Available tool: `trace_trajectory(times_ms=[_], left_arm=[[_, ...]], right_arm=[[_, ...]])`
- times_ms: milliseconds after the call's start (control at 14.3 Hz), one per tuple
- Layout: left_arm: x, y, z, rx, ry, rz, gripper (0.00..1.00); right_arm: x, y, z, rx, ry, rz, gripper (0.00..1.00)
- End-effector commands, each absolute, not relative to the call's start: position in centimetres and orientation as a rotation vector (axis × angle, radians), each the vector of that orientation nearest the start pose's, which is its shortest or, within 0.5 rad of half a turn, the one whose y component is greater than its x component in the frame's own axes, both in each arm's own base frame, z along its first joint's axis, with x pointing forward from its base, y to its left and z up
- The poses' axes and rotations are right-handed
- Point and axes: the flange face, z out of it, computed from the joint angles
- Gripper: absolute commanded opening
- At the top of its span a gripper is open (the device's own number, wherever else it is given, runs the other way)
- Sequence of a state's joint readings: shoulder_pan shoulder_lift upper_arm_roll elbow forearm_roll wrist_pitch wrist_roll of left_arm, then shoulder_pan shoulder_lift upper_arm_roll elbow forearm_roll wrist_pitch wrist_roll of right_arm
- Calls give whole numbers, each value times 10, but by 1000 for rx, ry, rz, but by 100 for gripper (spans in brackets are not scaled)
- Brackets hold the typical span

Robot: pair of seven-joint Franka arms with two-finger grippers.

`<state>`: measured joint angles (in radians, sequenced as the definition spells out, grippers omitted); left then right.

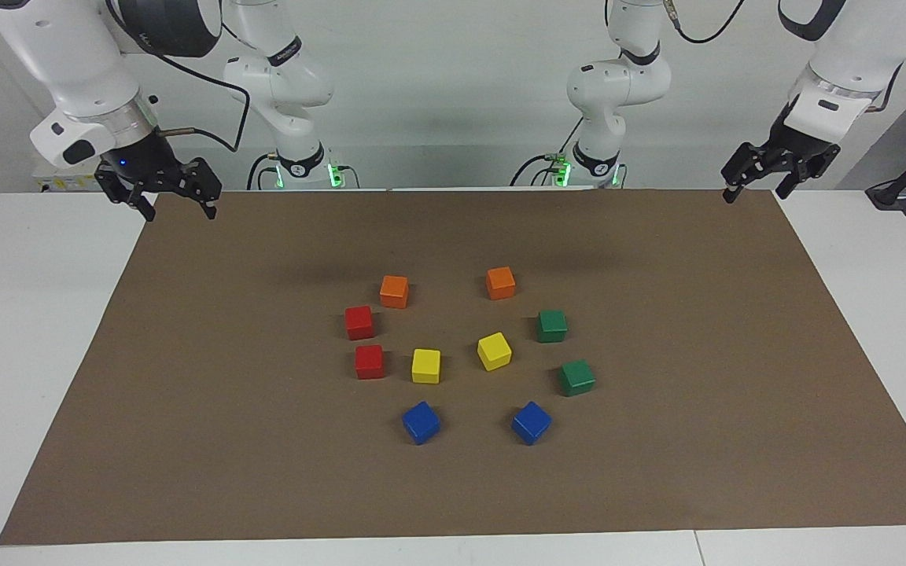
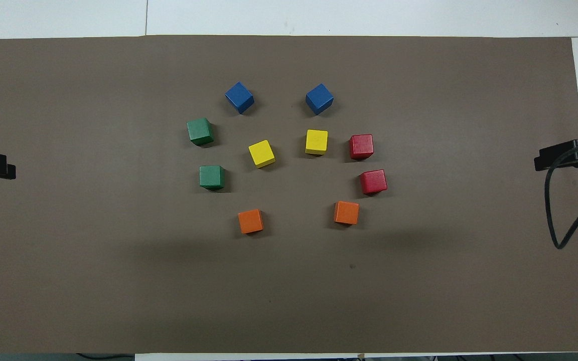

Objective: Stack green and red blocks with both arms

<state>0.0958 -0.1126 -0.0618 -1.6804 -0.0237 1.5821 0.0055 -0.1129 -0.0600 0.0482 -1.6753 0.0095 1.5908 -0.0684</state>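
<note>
Pictured with stacking not yet begun: ten small, smooth cubes in a loose ring on the brown paper mat (image 1: 185,393), none touching another. Taken as landmark: the yellow pair (image 1: 425,365) (image 1: 494,350) at the ring's centre. Toward the right arm's end from that pair, two bright-red cubes (image 1: 359,322) (image 1: 369,362), close together. Toward the left arm's end, two dark-green cubes (image 1: 551,325) (image 1: 577,377), a little wider apart. Nearer to the robots than the yellows, two orange cubes (image 1: 394,291) (image 1: 500,282); farther, two blue (image 1: 421,422) (image 1: 531,422). Raised over the middle of the mat's left and right edges, well clear of every cube: right gripper (image 1: 178,206) and left gripper (image 1: 756,191), fingers spread, nothing held. Judged closest match: reds for the right arm, greens for the left, each reach running inward and down toward the ring.
</note>
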Motion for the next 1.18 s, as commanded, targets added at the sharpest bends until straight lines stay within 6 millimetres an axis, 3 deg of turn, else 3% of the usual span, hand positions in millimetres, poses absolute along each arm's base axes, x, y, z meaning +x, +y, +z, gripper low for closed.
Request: trace_trajectory(times_ms=[0,836,976,1115], left_arm=[[522,11,638,-3165,-24,-22,100],[518,7,631,-3166,11,-37,100],[519,-11,621,-3168,37,-75,100],[521,-50,606,-3171,107,-77,100]], right_arm=[[529,-32,613,-3143,-4,39,100],[530,-33,613,-3143,-2,39,100],[530,-32,612,-3143,-2,39,100],[530,-28,611,-3142,-11,39,100]])
